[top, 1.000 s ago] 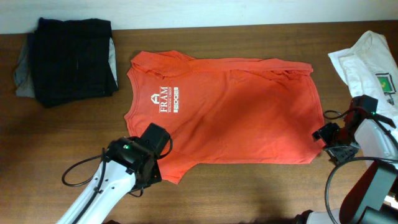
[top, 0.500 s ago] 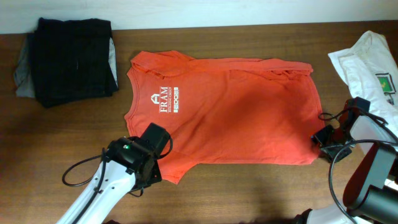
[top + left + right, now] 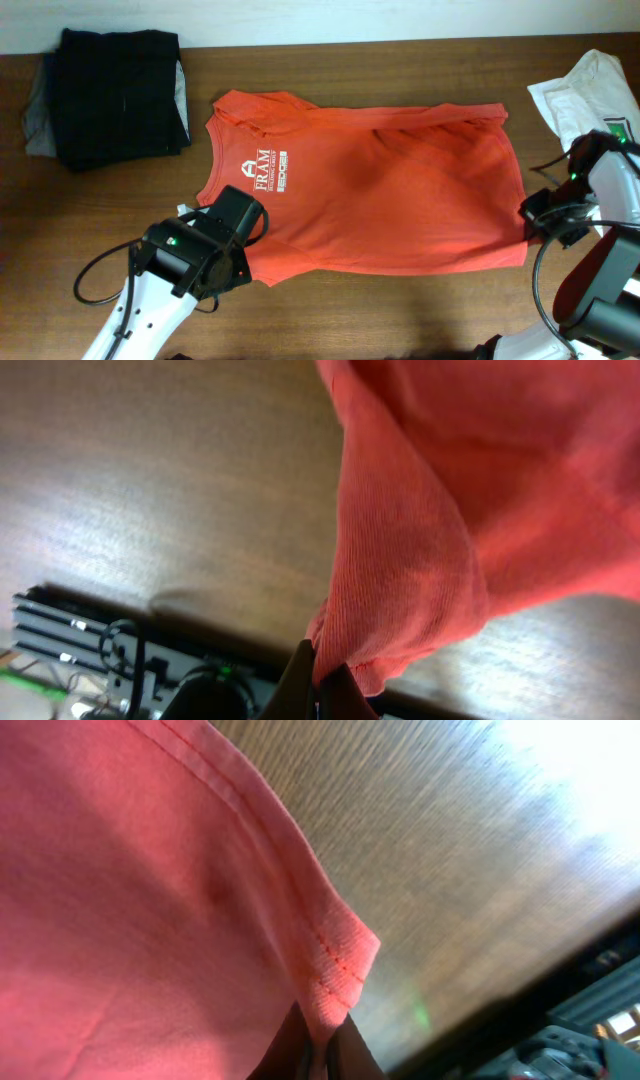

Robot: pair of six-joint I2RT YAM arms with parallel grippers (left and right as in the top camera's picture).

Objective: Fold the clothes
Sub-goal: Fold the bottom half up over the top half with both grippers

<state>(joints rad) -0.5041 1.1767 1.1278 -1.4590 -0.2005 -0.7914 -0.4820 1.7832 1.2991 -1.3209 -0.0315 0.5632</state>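
Overhead: red-orange T-shirt (image 3: 390,200) lies spread flat mid-table (image 3: 400,325), collar and white lettering (image 3: 265,165) to the left, hem to the right. Both arms are on its near edge, one at each corner.

Left wrist: left gripper (image 3: 322,676) is clamped on a bunched wad of red cloth at the near-left corner, which is lifted off the wood. It's a wad, not a clean edge.

Right wrist: right gripper (image 3: 322,1038) is pinched on the stitched hem corner at near right. Clean grip, small bite.

My read is that the step is a lengthwise half-fold, near edge carried over to far edge. To do it well:
- Raise both corners together to the same height, or the fold line skews.
- Hold light tension between the arms so the near edge stays straight. Don't overpull, since the right bite is shallow and could slip.
- Carry up and over, not along the table, as dragging would shift the far half.
- Land near edge on far edge, hem on hem, then let go.
- The left wad may leave a lump at the sleeve, so it will probably need smoothing.

Watch: the white T-shirt (image 3: 575,100) lies far right, close to the right arm's path. The black folded garment (image 3: 120,90) far left is well apart.
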